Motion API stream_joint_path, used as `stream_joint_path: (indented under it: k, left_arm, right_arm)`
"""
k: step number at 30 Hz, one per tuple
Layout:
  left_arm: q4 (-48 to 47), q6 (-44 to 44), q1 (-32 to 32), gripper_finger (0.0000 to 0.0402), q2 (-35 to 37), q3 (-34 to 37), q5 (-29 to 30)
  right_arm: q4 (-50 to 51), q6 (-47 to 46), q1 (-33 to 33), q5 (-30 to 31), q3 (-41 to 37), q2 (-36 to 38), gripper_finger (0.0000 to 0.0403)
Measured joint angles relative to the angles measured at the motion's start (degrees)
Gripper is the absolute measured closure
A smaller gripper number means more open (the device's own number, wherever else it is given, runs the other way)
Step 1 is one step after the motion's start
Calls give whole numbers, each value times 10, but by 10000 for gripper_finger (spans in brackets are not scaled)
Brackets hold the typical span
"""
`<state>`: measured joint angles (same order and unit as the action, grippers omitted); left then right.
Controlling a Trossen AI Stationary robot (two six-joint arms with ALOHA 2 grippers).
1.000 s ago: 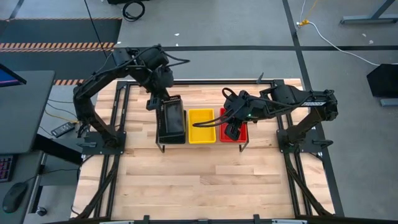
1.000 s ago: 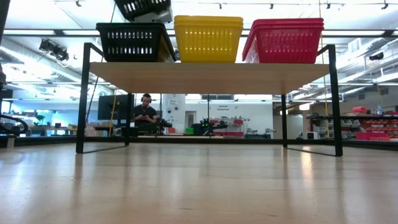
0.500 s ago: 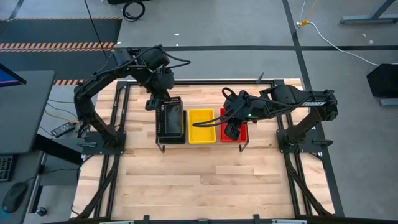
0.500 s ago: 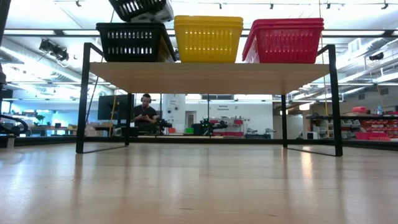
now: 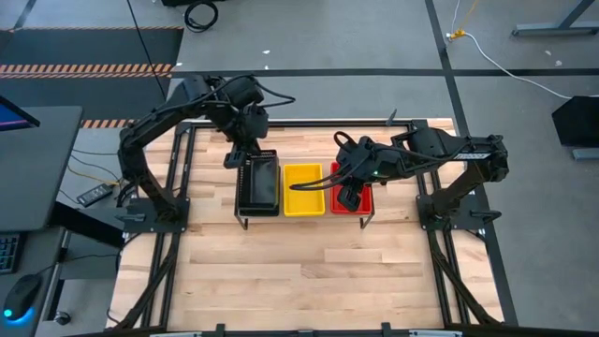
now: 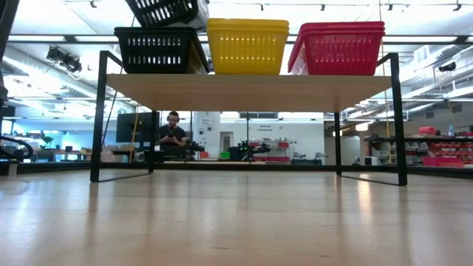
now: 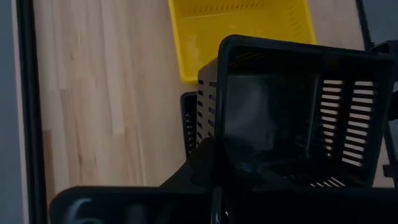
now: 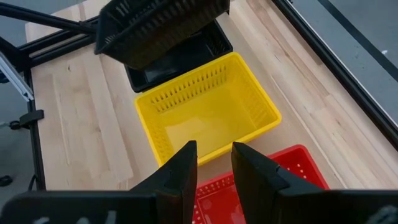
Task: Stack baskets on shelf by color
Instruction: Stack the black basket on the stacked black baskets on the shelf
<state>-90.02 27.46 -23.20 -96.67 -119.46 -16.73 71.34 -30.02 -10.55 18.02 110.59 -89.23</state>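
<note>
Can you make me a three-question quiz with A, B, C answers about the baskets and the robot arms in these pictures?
1. Where is the yellow basket stack on the shelf?
A. At the left end
B. In the middle
C. At the right end

2. How many colours of basket are there?
A. Two
B. Three
C. Four

3. What is the left tool doing?
A. Holding a black basket above the black stack
B. Resting on the floor
C. Holding a red basket

Answers:
1. B: the yellow stack sits between the black stack and the red stack.
2. B: black, yellow and red baskets show.
3. A: the held black basket hangs tilted over the black stack, not yet set down. The right tool hovers open over the red stack.
</note>
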Motion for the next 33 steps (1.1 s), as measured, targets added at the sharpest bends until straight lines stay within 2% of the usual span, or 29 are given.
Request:
stream_joint_path:
  k: [10, 18, 25, 33]
  left_arm:
    - [1, 4, 9, 385, -2, 2, 11]
    - [-1, 4, 13, 378, 7, 84, 21]
    - [0, -1, 18, 379, 8, 75, 46]
    - [0, 16, 22, 380, 8, 74, 28]
  right_arm:
    - [-1, 1, 0, -1, 0, 0, 298]
    - [-1, 2, 0, -1, 0, 0, 298]
    - [-1, 14, 0, -1, 0, 0, 298]
    - [-1, 16, 2, -1, 0, 0, 298]
